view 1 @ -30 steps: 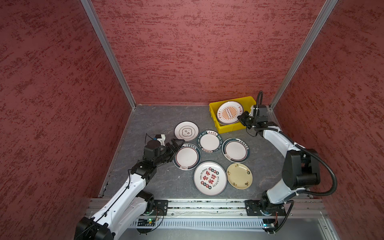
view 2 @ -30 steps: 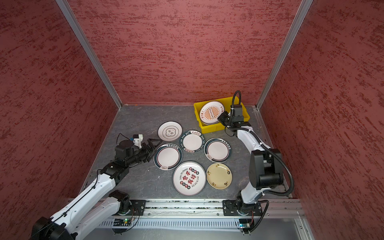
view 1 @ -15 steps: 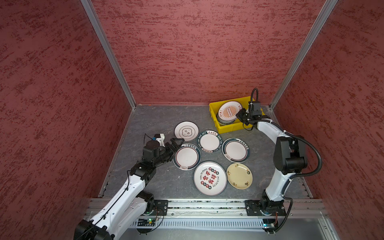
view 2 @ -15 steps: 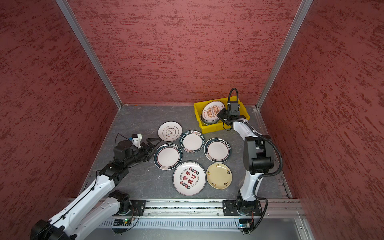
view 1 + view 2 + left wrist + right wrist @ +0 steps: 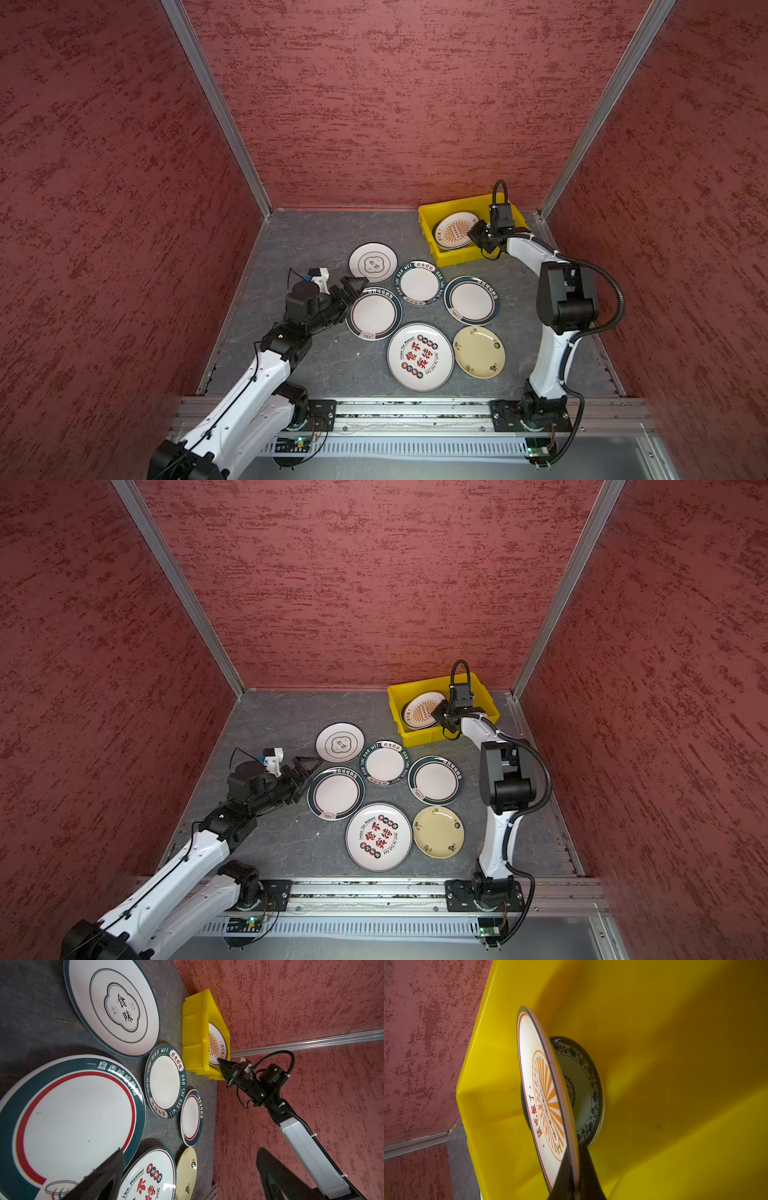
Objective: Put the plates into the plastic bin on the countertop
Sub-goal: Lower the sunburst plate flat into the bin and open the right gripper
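Right black parallel gripper (image 5: 473, 235), jaws pressed together on the rim of a round white plate with an orange sunburst print (image 5: 451, 232). Plate tilted, inside the bright yellow rectangular plastic bin (image 5: 428, 220) at the far right corner of the dark grey veined countertop (image 5: 307, 237). From the right wrist view, lower in the bin and partly behind the sunburst plate: a round plate with a dark blue floral border (image 5: 584, 1093); contact between the two unclear.

Left black parallel gripper (image 5: 351, 291), jaws spread wide with nothing between them, well above the countertop, just beside the left edge of a round white plate with a dark green rim and a red ring (image 5: 374, 312). Not touching it.

Six plates flat on the countertop, outside the bin. Behind the ringed plate, a round white plate with a dark flower-shaped outline (image 5: 372, 263). To its right, a round white plate with a dark green lettered rim (image 5: 419, 282), nearest the bin's front wall. Further right, a second green-rimmed, red-ringed plate (image 5: 471, 299). At the front, a larger round white plate with red characters (image 5: 419, 357), and rim to rim beside it a round cream-yellow plate (image 5: 478, 352).
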